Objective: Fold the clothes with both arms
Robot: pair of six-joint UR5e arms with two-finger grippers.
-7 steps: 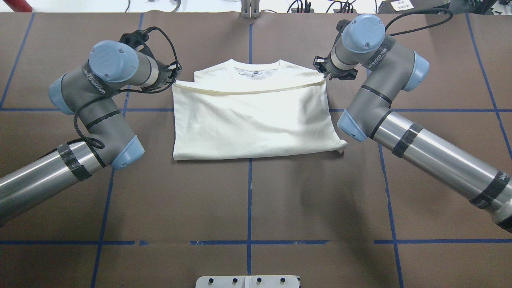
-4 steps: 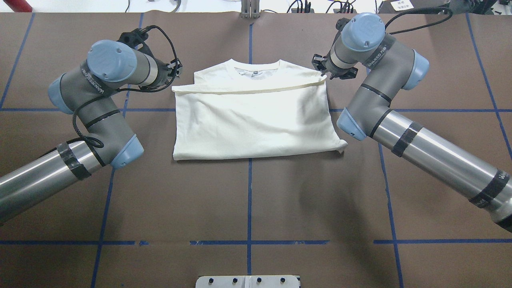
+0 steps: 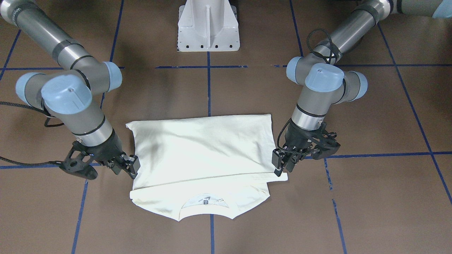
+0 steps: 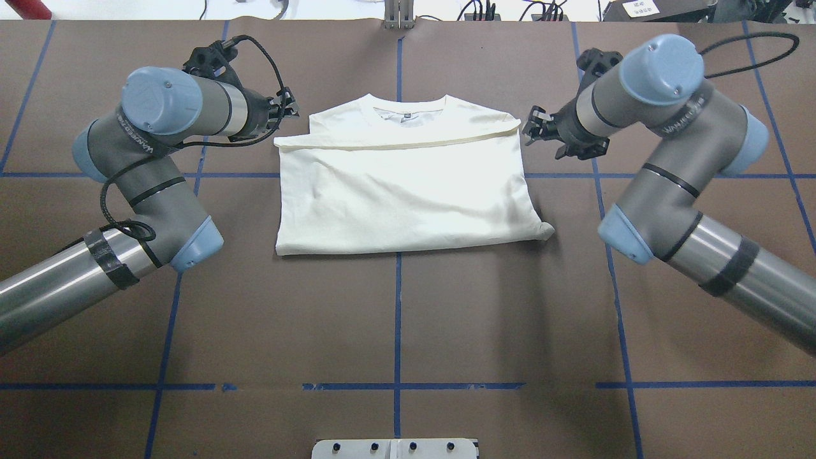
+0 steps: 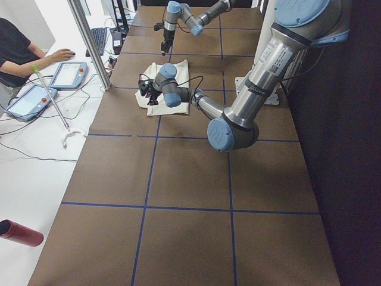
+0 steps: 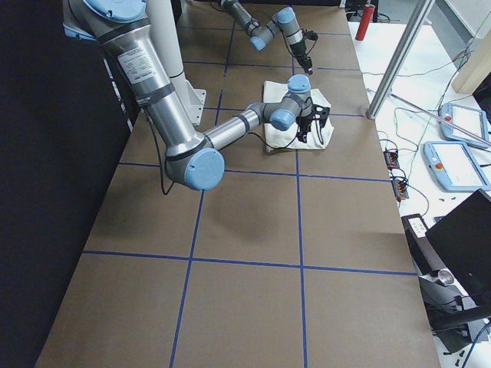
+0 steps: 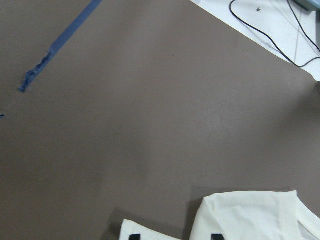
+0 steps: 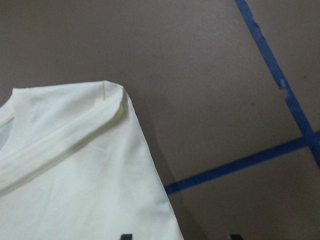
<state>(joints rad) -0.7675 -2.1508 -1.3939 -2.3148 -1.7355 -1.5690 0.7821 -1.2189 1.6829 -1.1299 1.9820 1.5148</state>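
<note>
At the upper middle of the overhead view, the folded T-shirt (image 4: 401,191) lies flat on the brown table (image 4: 395,319). The left gripper (image 4: 285,109) and right gripper (image 4: 532,124) hang just beside its upper corners, jaws spread.

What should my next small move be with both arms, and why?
Probably move the right gripper, kept raised, to the shirt's near right corner and hold the left nearly still. The T-shirt lies flat, hem folded up near the collar; the left gripper and right gripper sit at its far corners with jaws open, holding nothing. Pulling away sideways at table height might snag the folded edge.
</note>
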